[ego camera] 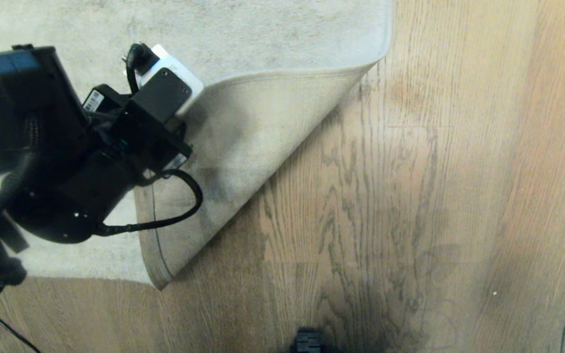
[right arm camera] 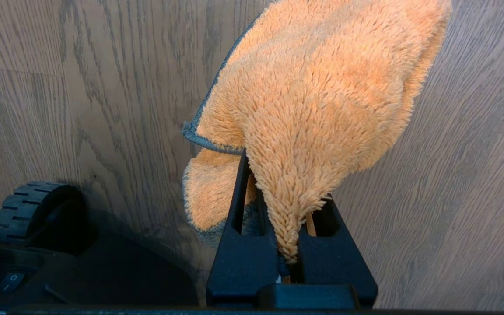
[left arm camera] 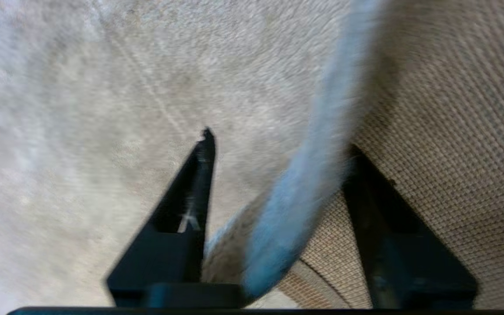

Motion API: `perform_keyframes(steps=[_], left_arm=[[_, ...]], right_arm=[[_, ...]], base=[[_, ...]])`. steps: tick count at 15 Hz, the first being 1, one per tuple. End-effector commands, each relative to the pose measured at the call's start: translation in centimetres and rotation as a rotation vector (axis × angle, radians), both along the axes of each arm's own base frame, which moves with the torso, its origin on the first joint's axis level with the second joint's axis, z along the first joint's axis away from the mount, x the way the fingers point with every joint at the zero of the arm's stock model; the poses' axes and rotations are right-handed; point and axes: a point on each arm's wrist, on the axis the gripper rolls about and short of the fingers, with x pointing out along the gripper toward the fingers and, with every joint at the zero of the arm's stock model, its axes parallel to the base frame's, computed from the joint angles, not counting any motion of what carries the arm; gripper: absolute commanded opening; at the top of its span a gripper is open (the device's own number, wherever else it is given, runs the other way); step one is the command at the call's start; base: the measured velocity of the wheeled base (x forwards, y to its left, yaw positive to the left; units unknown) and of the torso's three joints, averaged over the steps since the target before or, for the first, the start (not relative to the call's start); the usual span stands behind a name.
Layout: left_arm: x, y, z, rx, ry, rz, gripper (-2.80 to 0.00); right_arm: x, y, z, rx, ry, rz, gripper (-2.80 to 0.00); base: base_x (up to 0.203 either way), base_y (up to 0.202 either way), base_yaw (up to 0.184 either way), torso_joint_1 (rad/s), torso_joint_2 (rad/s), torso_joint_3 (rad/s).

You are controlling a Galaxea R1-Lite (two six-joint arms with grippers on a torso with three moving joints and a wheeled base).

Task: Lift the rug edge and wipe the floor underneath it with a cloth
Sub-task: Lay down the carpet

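Brown plank floor [ego camera: 410, 196] is lying bare beside the folded-back rug edge [ego camera: 243, 147], my left gripper [left arm camera: 278, 175] gaping around it, wiping undone, my right gripper [right arm camera: 289, 245] pinching the cloth [right arm camera: 322, 96].

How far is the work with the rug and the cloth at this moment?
Done: the rug edge is folded back, backing up, baring the floor. In hand: the left tool stands open astride the rug's rim; the right tool is shut on the cloth, above bare floor. Left: wiping the uncovered floor; the cloth is not there yet.
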Motion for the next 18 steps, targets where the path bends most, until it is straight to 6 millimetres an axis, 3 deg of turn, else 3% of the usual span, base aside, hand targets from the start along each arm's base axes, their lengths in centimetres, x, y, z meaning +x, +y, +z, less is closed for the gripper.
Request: perform_keyframes(steps=[1,9,18], left_arm=[[-0.4,-0.4,0.1,-0.047,-0.004,-0.009,0.0],[-1.8,-0.1,2.8,-0.199,-0.085,-0.021,0.0],[-2.6,0.0,4.3,-0.405,-0.16,-0.08,0.0]], right_arm=[[0.0,0.0,0.0,-0.001,0.002,0.001,-2.8],[0.0,0.0,0.0,-0.001,0.002,0.001,-2.8],[0.0,0.0,0.0,-0.001,0.002,0.001,-2.8]], base=[[0.0,0.0,0.0,0.0,0.0,0.0],[0.0,0.0,0.0,0.0,0.0,0.0],[0.0,0.0,0.0,0.0,0.0,0.0]])
